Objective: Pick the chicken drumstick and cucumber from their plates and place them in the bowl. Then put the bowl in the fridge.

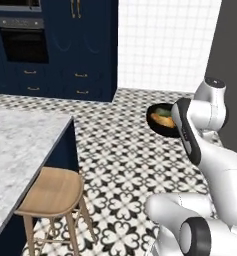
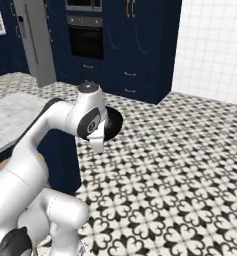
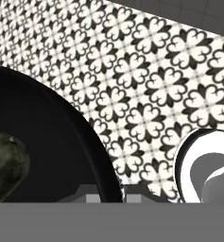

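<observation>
**Bowl in carry, fridge not yet reached**

Fridge (image 2: 36,40) stands well apart, door swung out. Judgement: keep the bowl (image 1: 160,121) level while carrying it there. Gripper (image 3: 112,193) clamps the bowl's rim, above the floor. Cucumber (image 3: 4,165) and drumstick (image 1: 164,120) lie inside the bowl

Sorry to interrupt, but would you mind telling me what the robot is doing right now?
The arm is carrying the black bowl in the air above the patterned floor, away from the marble counter. The chicken drumstick and the cucumber are already inside it. The gripper is clamped on the bowl's rim. The fridge stands off at the far left of the right base view, so the bowl has not reached it yet.
</observation>
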Available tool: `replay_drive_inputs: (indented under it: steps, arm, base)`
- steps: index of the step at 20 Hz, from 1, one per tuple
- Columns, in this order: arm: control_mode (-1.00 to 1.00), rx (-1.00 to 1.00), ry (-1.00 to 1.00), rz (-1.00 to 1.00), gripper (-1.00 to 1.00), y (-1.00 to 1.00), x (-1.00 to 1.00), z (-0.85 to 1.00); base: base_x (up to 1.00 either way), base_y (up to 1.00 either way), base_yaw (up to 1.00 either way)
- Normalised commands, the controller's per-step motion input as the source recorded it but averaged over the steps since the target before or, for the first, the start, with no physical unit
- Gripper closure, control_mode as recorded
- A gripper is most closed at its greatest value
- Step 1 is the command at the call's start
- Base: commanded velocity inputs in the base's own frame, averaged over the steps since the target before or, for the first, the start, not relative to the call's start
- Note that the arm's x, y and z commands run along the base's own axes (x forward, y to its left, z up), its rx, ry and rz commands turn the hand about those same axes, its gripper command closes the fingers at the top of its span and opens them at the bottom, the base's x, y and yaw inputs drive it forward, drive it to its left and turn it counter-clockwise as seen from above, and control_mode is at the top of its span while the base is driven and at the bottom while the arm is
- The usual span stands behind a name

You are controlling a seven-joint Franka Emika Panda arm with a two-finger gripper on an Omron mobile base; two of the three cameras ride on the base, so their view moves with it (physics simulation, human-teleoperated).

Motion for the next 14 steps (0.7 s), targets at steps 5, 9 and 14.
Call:
replay_drive_inputs:
  steps: [5,9,14]
  arm:
    - [1.0,0.0,0.0,0.0,1.0,0.0,0.0,0.0]
    - [1.0,0.0,0.0,0.0,1.0,0.0,0.0,0.0]
    - [1.0,0.0,0.0,0.0,1.0,0.0,0.0,0.0]
  base:
    - [1.0,0.0,-0.11]
    - [1.0,0.09,-0.09]
    - [1.0,0.42,-0.01]
